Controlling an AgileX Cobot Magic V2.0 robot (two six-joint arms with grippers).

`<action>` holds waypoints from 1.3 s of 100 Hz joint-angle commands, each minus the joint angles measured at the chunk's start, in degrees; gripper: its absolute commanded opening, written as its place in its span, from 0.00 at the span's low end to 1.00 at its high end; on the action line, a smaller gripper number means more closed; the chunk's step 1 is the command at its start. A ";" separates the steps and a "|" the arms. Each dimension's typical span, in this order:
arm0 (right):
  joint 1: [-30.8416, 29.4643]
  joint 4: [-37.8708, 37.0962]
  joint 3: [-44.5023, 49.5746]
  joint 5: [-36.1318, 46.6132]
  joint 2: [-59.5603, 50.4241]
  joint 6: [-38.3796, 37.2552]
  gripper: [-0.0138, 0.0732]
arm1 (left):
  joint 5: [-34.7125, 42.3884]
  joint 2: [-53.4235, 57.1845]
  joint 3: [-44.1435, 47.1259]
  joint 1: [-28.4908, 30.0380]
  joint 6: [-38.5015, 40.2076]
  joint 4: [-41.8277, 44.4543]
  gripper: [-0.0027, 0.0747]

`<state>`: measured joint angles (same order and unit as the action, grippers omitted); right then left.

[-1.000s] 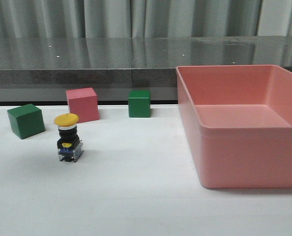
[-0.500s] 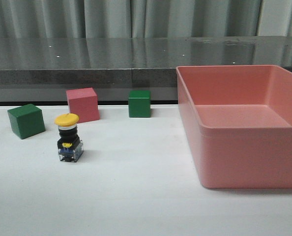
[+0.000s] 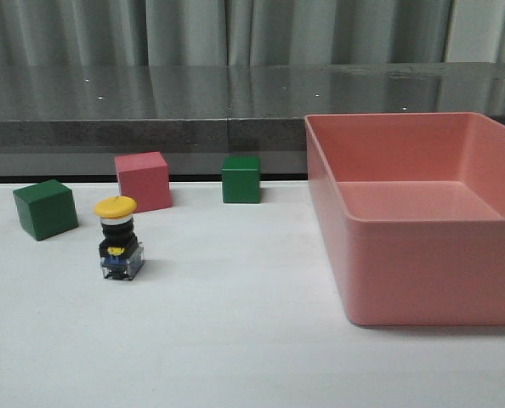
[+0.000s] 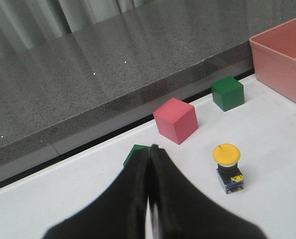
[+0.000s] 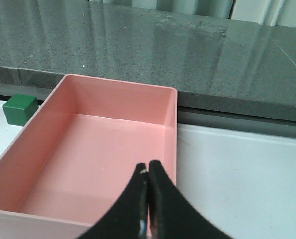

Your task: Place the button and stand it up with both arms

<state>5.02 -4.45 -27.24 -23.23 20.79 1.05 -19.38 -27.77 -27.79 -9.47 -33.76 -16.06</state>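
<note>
The button (image 3: 119, 240) stands upright on the white table at the left, yellow cap up, black body on a clear bluish base. It also shows in the left wrist view (image 4: 227, 167). My left gripper (image 4: 149, 152) is shut and empty, held above the table, apart from the button and partly covering a green cube (image 4: 135, 151). My right gripper (image 5: 148, 168) is shut and empty, above the near end of the pink bin (image 5: 175, 130). Neither arm shows in the front view.
A green cube (image 3: 44, 208), a pink cube (image 3: 142, 180) and a second green cube (image 3: 241, 178) stand behind the button. The large pink bin (image 3: 405, 272) fills the right side. A dark stone ledge (image 3: 150, 127) runs along the back.
</note>
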 commanded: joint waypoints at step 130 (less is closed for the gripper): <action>-0.25 -0.80 -1.56 4.84 0.41 0.13 0.03 | 14.63 24.02 25.01 4.17 28.55 22.65 0.01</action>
<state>5.02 -4.45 -27.24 -23.23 20.79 1.05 -9.74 -5.96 -3.03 -7.07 -5.99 8.44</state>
